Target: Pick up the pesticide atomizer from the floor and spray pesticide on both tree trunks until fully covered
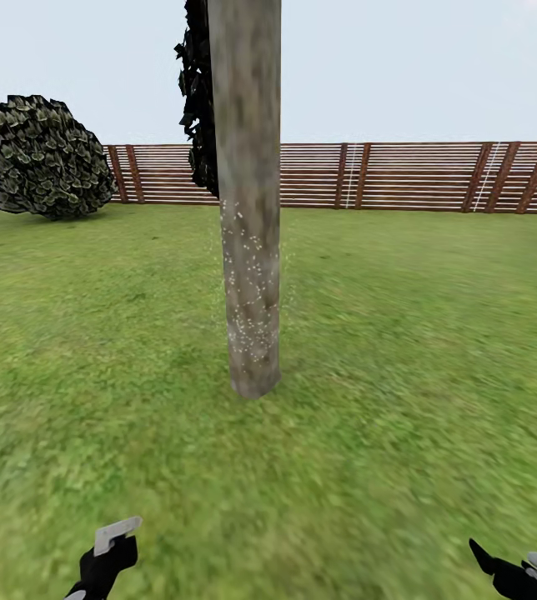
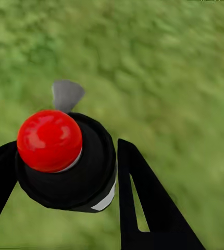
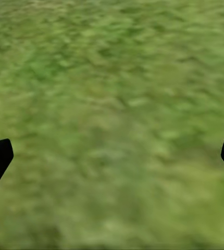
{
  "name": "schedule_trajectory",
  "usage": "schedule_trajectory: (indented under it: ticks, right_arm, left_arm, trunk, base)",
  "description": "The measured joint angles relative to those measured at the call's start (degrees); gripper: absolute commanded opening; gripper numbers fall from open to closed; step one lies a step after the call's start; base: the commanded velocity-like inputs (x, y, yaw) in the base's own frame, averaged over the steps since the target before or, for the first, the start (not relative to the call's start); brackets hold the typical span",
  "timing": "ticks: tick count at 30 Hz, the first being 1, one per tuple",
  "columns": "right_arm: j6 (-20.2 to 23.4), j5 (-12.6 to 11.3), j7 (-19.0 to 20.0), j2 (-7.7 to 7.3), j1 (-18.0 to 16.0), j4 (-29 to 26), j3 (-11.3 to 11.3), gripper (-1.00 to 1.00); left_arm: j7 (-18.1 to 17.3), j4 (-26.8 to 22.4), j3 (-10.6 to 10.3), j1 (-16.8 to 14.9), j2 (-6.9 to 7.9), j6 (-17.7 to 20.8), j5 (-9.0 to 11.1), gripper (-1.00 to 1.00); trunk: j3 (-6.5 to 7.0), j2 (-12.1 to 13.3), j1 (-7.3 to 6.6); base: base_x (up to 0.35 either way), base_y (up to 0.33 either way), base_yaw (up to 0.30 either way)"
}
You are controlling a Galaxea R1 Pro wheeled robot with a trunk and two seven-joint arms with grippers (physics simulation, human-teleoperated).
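A straight, mottled grey-brown tree trunk (image 1: 250, 167) rises from the lawn just ahead in the head view. White spray specks (image 1: 252, 283) dot its lower half. My left gripper (image 2: 65, 148) is shut on the pesticide atomizer (image 2: 70, 177), a black body with a red round cap (image 2: 49, 139) and a grey nozzle (image 2: 66, 95). The left gripper shows at the bottom left of the head view, well short of the trunk. My right gripper (image 3: 112, 156) hangs open over bare grass; it also shows at the head view's bottom right (image 1: 514, 575).
A brown slatted fence (image 1: 402, 175) closes the lawn at the back. A round dark bush (image 1: 43, 157) sits at the far left by the fence. Dark foliage (image 1: 198, 100) hangs behind the trunk. Open grass (image 1: 427, 350) spreads on both sides.
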Motion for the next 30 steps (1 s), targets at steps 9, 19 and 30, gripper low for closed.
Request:
schedule_trajectory:
  ticks: [9,19,30]
  right_arm:
    - [0.17,0.00,0.08,0.08,-0.01,0.03,0.13,1.00]
    - [0.13,0.01,-0.07,0.18,0.00,-0.02,0.09,1.00]
    - [0.09,0.01,-0.10,0.18,0.00,0.04,0.09,1.00]
  left_arm:
    - [-0.09,-0.46,0.24,-0.03,-1.17,0.25,-0.33,-1.00]
    - [-0.04,-0.02,0.46,-0.03,-3.23,0.27,0.00,-1.00]
    - [-0.06,-0.05,0.28,0.01,-2.90,0.25,-0.14,-1.00]
  trunk:
    - [-0.17,0.00,0.00]
    - [-0.28,0.00,0.00]
    - [-0.28,0.00,0.00]
  base:
    - [0.000,0.000,0.105]
    - [0.000,0.000,0.275]
    - [-0.180,0.000,0.280]
